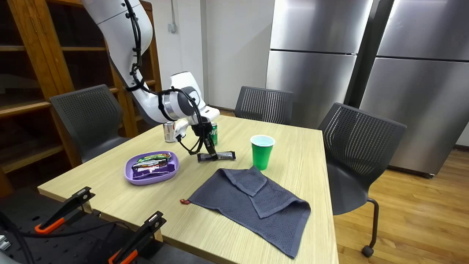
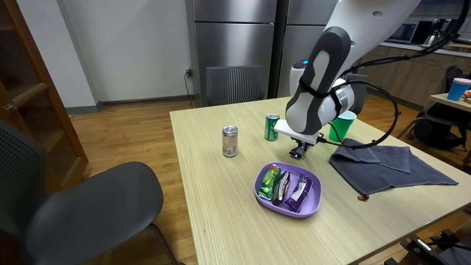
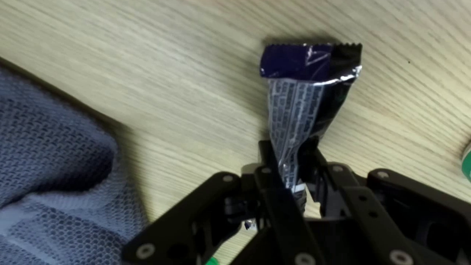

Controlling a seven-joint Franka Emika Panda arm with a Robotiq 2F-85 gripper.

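Black gripper (image 3: 289, 158), nearly closed, pinches a shiny wrapped snack bar (image 3: 296, 106) near a folded blue-gray towel (image 1: 251, 207).

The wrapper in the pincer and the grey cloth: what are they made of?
Wrapper: probably plastic film, glossy, with bright highlights and a serrated end. Grey cloth: apparently woven fabric, perhaps cotton, matte, with a honeycomb texture and soft folds.

We see bar (image 3: 296, 117) between fingers (image 3: 270, 182); in exterior view, surface (image 1: 304, 165) bears tray (image 1: 154, 180) left of bar, cup (image 1: 262, 156) right, towel (image 1: 253, 212) before cup, cans (image 1: 169, 132) behind bar.
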